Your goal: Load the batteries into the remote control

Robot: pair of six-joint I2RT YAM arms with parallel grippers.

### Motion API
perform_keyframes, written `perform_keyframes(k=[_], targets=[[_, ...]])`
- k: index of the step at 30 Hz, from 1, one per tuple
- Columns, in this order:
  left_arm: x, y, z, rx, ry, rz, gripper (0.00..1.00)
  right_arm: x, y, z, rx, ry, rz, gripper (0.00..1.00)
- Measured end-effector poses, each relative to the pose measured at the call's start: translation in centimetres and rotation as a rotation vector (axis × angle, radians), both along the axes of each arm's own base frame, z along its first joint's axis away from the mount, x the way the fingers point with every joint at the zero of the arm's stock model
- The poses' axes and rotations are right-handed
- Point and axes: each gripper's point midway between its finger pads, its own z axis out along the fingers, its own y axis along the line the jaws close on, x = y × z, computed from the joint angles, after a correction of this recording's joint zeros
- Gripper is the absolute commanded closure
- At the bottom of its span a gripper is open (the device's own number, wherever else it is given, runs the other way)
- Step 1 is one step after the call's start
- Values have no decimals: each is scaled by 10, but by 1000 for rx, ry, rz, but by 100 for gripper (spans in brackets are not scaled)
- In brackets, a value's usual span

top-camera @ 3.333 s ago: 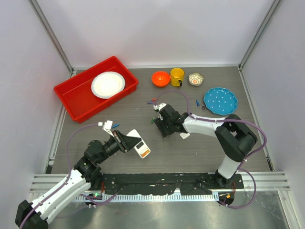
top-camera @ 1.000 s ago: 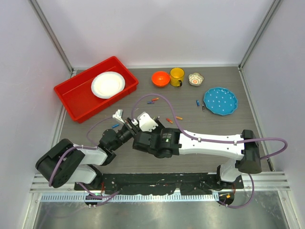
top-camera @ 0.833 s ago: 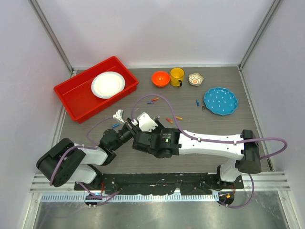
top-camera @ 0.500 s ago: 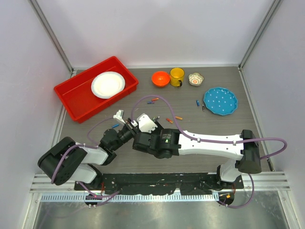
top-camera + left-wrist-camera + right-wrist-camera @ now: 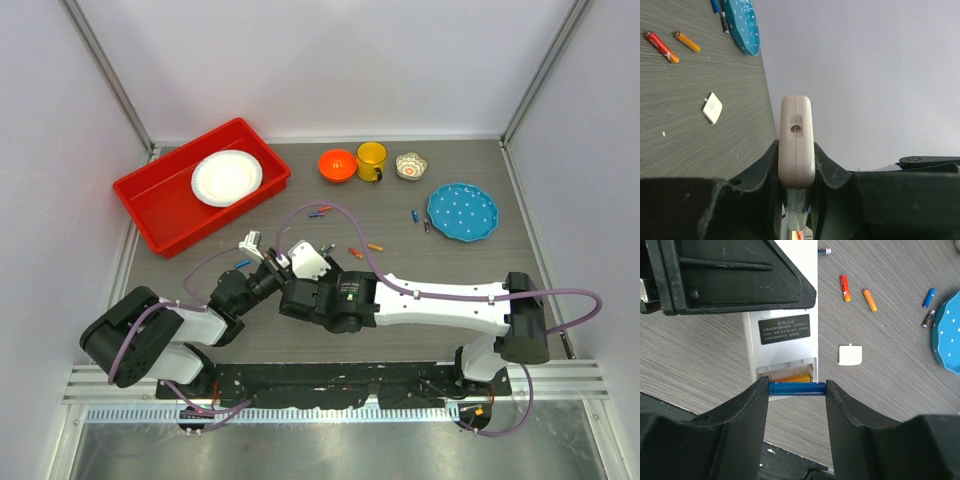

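Note:
My left gripper (image 5: 283, 264) is shut on the white remote control (image 5: 307, 257), and its own view shows the remote end-on between the fingers (image 5: 796, 140). In the right wrist view the remote's labelled back (image 5: 782, 347) faces up with the compartment open and an orange battery (image 5: 792, 377) inside. My right gripper (image 5: 797, 390) is shut end to end on a blue battery (image 5: 797, 388) at the compartment's open edge. The right gripper (image 5: 298, 288) sits just below the remote in the top view.
The white cover piece (image 5: 850, 354) lies on the table right of the remote. Loose batteries lie nearby: red (image 5: 845, 288), orange (image 5: 869, 299), blue (image 5: 928, 297). A blue plate (image 5: 462, 211), red tray (image 5: 160, 200), orange bowl (image 5: 338, 164), yellow mug (image 5: 372, 160) stand farther back.
Since 3.3 s ago the right arm has swung from mid-table to the remote, and the left gripper has carried the remote a short way sideways. Over the last second both are nearly still.

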Motion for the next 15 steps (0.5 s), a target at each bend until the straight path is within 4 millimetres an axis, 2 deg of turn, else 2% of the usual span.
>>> perform_keyframes(k=[11, 15], targets=[[-1, 0, 0, 1, 0, -6, 100, 4, -2, 1, -1, -6, -11, 99], [-1, 0, 0, 1, 0, -6, 100, 6, -3, -1, 0, -6, -18, 93]])
